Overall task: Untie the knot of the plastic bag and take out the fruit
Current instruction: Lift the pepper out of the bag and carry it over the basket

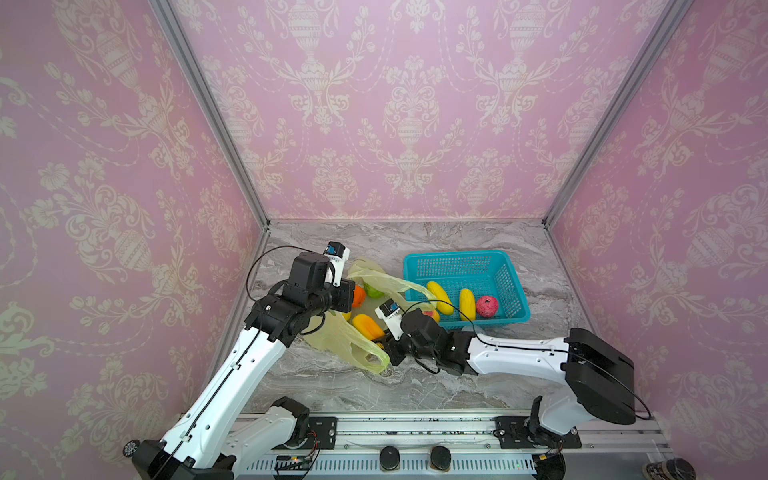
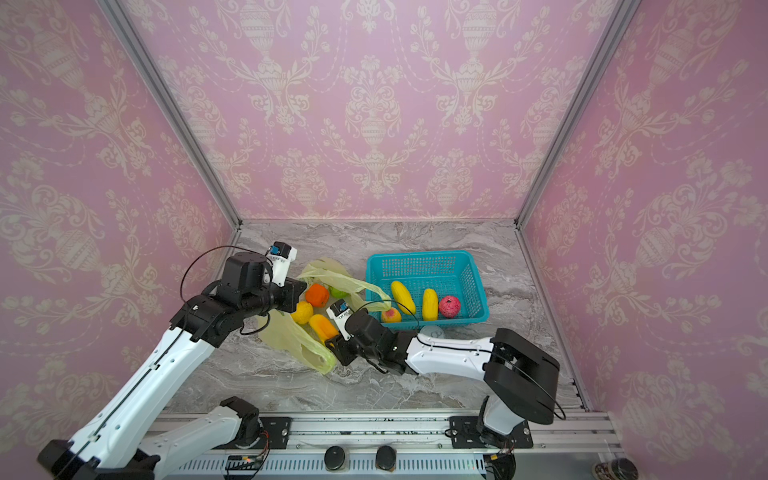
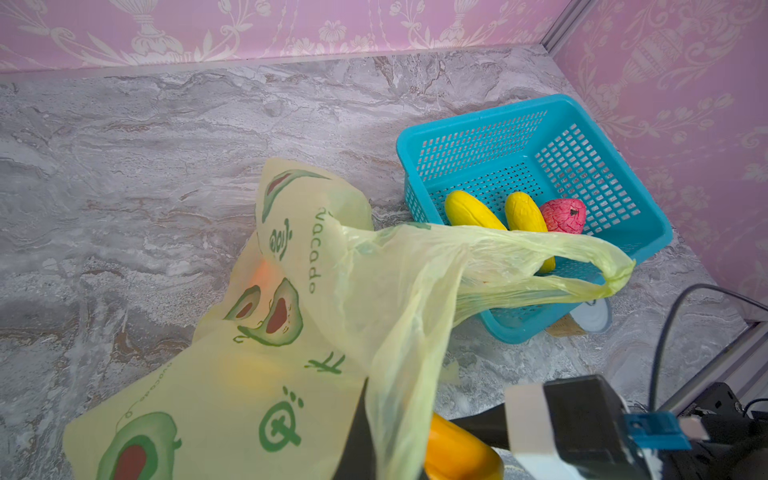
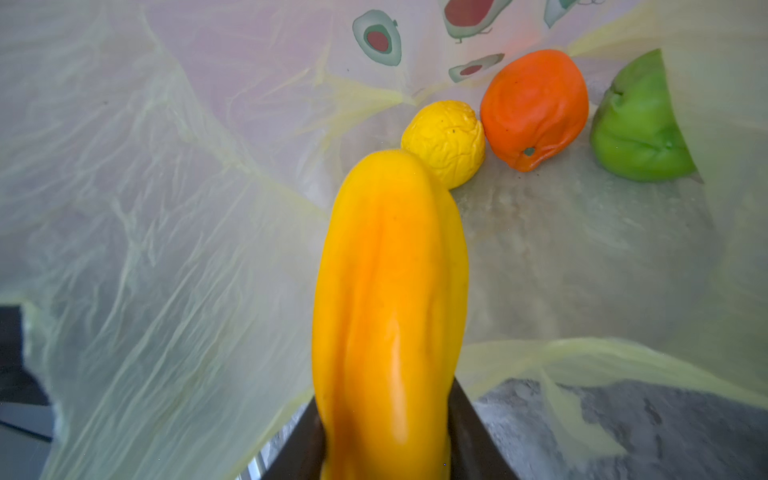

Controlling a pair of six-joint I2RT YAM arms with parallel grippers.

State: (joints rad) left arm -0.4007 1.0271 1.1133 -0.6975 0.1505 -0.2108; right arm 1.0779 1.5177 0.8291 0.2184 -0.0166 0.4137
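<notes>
The yellow-green plastic bag (image 1: 361,351) (image 3: 291,332) lies left of centre with its mouth gaping; the knot is out of view. One handle loop (image 3: 615,270) drapes over the basket's corner. My left gripper (image 3: 376,440) is shut on the bag's film and holds it up. My right gripper (image 4: 384,415) (image 2: 332,343) reaches into the mouth, shut on an elongated yellow-orange fruit (image 4: 386,270) (image 1: 368,326). Deeper inside lie a yellow round fruit (image 4: 446,141), an orange (image 4: 534,108) and a green fruit (image 4: 636,133).
A teal mesh basket (image 1: 457,255) (image 3: 478,112) stands right of the bag with two long yellow fruits and a pink-red one. A pink-yellow fruit (image 2: 390,316) sits at its near-left corner. A white-lidded jar (image 3: 596,316) stands in front of the basket. Pink walls enclose the marble table.
</notes>
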